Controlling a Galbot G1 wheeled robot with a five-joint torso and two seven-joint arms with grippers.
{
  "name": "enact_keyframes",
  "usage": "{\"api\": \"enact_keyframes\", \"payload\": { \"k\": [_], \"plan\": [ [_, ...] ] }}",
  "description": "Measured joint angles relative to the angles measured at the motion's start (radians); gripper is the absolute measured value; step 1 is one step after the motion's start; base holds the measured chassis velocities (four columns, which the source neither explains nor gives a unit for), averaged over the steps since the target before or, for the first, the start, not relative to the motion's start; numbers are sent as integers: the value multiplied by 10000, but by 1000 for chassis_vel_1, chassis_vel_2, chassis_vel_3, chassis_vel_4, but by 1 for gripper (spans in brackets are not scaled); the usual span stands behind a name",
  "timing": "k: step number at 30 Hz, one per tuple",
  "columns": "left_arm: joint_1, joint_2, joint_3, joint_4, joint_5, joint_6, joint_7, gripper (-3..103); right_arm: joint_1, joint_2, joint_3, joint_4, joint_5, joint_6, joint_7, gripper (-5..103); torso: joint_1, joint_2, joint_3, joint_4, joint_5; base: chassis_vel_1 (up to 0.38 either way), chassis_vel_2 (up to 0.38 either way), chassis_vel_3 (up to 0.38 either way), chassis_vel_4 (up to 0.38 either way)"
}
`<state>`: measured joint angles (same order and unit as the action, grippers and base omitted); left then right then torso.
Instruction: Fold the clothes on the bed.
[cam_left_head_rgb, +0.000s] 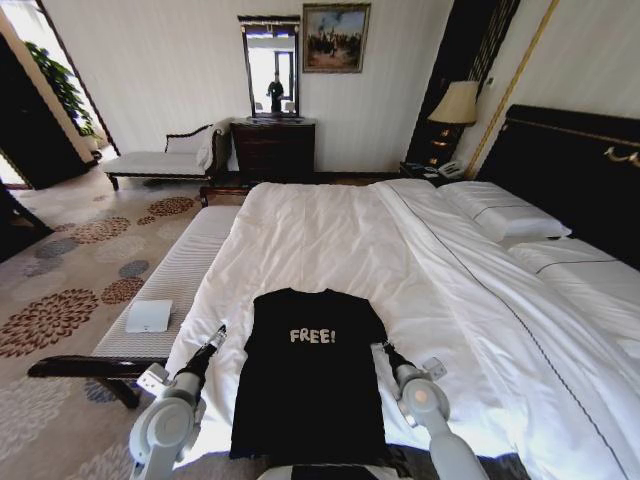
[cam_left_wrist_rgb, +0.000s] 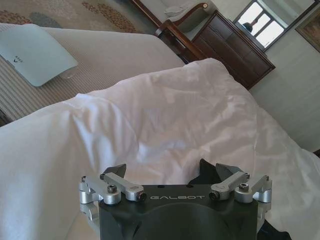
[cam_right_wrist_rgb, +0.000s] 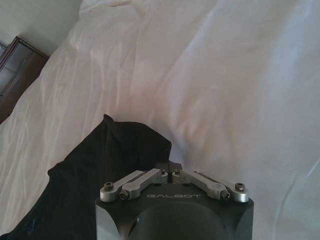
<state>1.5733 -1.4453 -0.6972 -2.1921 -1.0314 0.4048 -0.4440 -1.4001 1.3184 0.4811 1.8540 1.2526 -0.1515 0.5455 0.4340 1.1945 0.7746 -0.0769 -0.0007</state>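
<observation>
The clothes are one black T-shirt (cam_left_head_rgb: 312, 385) with pale "FREE!" lettering, lying flat and face up on the white duvet of the bed (cam_left_head_rgb: 330, 235), near its foot. My left gripper (cam_left_head_rgb: 216, 336) hovers just off the shirt's left shoulder; in the left wrist view the gripper (cam_left_wrist_rgb: 161, 171) is open over bare duvet. My right gripper (cam_left_head_rgb: 379, 347) is at the shirt's right shoulder edge. In the right wrist view the gripper (cam_right_wrist_rgb: 169, 166) is shut, its tips against the border of the black fabric (cam_right_wrist_rgb: 115, 160). Whether cloth is pinched there is hidden.
A grey-striped bench (cam_left_head_rgb: 175, 285) runs along the bed's left side, with a white flat box (cam_left_head_rgb: 149, 316) on it. White pillows (cam_left_head_rgb: 505, 215) and a dark headboard (cam_left_head_rgb: 570, 170) are at the right. A dresser (cam_left_head_rgb: 272, 148) and a chaise (cam_left_head_rgb: 160, 160) stand against the far wall.
</observation>
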Motion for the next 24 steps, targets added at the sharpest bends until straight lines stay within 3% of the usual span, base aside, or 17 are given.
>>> {"api": "enact_keyframes", "payload": {
  "k": [2,4,5,6,8,11,14,17,20,24],
  "plan": [
    [22,1,-3,-20,0,0,-1,100,1,5,-5,-10,-9,-1,3,2,0,0,0,0,0,0,0,0,0],
    [50,5,-15,-41,-1,0,-3,100,15,6,-6,-22,-12,-2,9,14,0,0,0,1,0,0,0,0,0],
    [61,6,-19,-52,-1,0,-4,100,24,6,-7,-23,-12,-3,11,14,0,0,0,1,0,0,0,0,0],
    [81,8,-23,-69,1,0,-5,100,28,1,-5,-24,-12,-3,12,25,0,0,0,1,0,0,0,0,0],
    [85,8,-23,-71,1,0,-6,100,28,0,-6,-24,-12,-3,12,25,0,0,0,1,0,0,0,0,0],
    [115,11,-24,-106,9,0,-17,100,36,-4,-5,-36,-12,-3,5,41,1,0,0,1,0,0,0,0,0],
    [117,21,-24,-114,13,0,-29,100,76,6,-18,-114,-18,-3,0,47,0,0,0,1,0,0,0,0,0],
    [121,53,-25,-115,20,0,-41,100,185,36,-29,-257,-23,1,-6,63,0,0,0,1,0,0,0,0,0],
    [115,75,-22,-108,23,-2,-46,100,242,43,-27,-345,-25,44,-8,68,0,0,0,1,0,0,0,0,0],
    [102,112,5,-85,23,-2,-55,100,275,44,7,-403,-21,98,-8,52,0,0,0,1,0,0,0,0,0]
  ]
}}
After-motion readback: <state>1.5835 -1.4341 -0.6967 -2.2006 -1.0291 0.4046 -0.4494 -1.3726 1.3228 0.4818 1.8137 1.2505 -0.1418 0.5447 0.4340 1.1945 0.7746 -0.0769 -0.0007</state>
